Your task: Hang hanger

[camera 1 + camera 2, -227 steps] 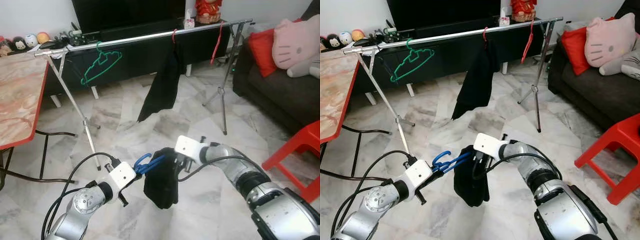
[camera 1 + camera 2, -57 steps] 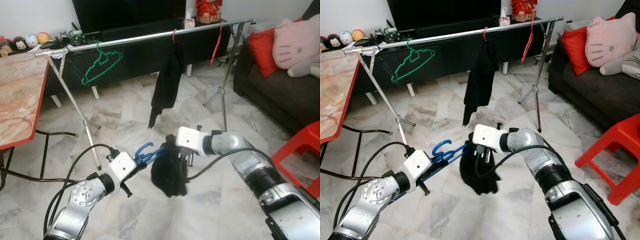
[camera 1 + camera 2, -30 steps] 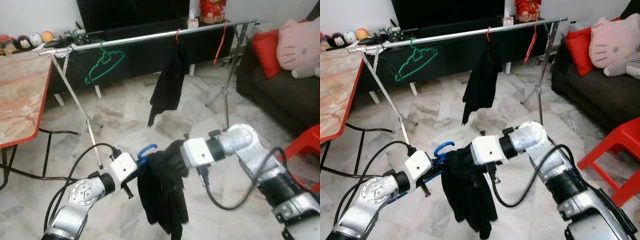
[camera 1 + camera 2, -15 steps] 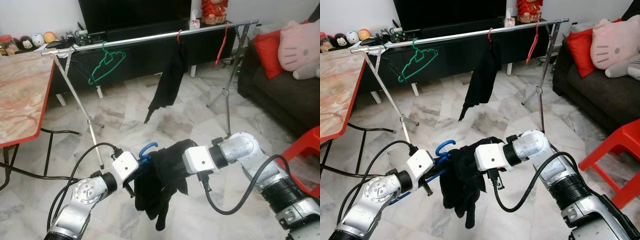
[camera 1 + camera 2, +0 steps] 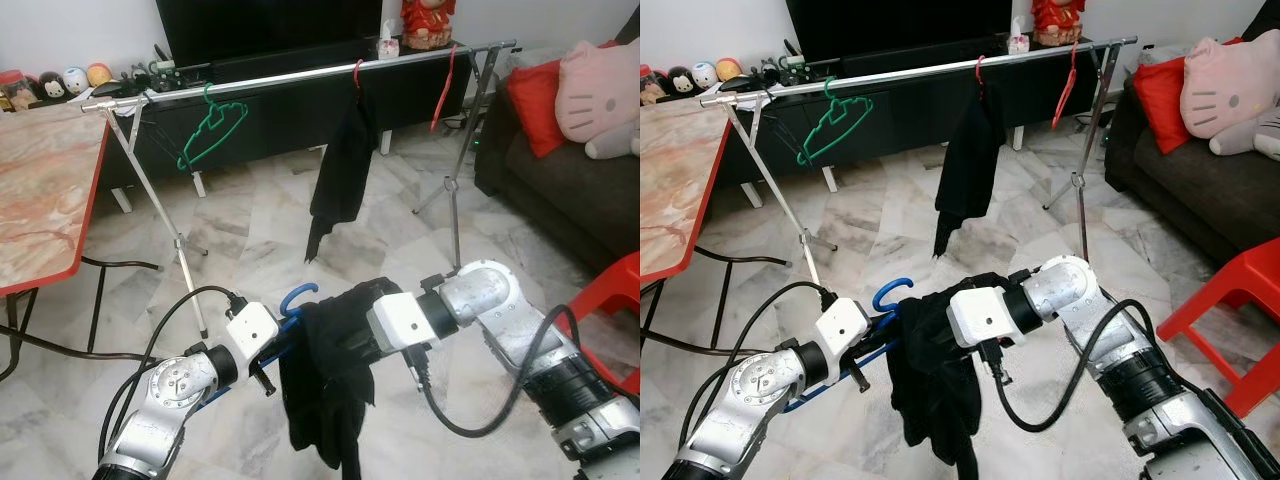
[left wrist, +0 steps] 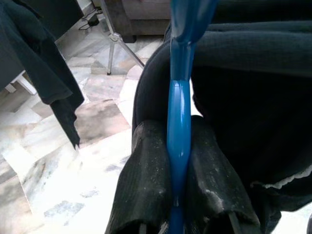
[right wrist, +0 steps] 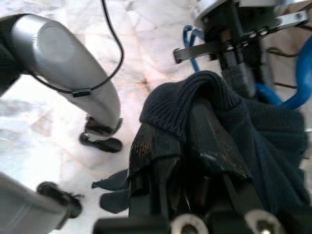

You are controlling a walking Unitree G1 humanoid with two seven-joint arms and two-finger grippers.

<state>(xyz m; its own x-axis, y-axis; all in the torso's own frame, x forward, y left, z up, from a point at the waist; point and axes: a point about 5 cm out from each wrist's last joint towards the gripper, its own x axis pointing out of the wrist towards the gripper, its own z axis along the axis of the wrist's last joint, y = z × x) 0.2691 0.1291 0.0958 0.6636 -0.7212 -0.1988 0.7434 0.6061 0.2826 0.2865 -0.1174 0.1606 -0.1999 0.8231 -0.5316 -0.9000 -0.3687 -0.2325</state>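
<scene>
Left gripper: low and left of centre in the head views, my two black fingers are clamped on the bar of the blue plastic hanger, its hook curling up just above my wrist.

Right gripper: at centre frame, my fingers are pinched shut on a fold of the black knit garment, which drapes over the hanger and hangs toward the floor.

Step in hand: I judge the garment is being settled on the hanger between my two grippers; the hanger is not yet on the rail.

Next move: as I read it, let go of the cloth with my right gripper once it sits evenly, then lift the hook up and forward to the long silver clothes rail in the upper part of the frame.

Open room near: pale marble floor lies between me and the rail; a red-edged marble-top table sits at the left edge, a red plastic stool at the right edge.

Rail spots: a green wire hanger hangs upper left, a black garment on a red hanger near the middle, a bare red hanger upper right. The stretch between green and black looks the widest gap.

Edges to mind: the rail's slanted tripod legs reach toward me on the left.
</scene>
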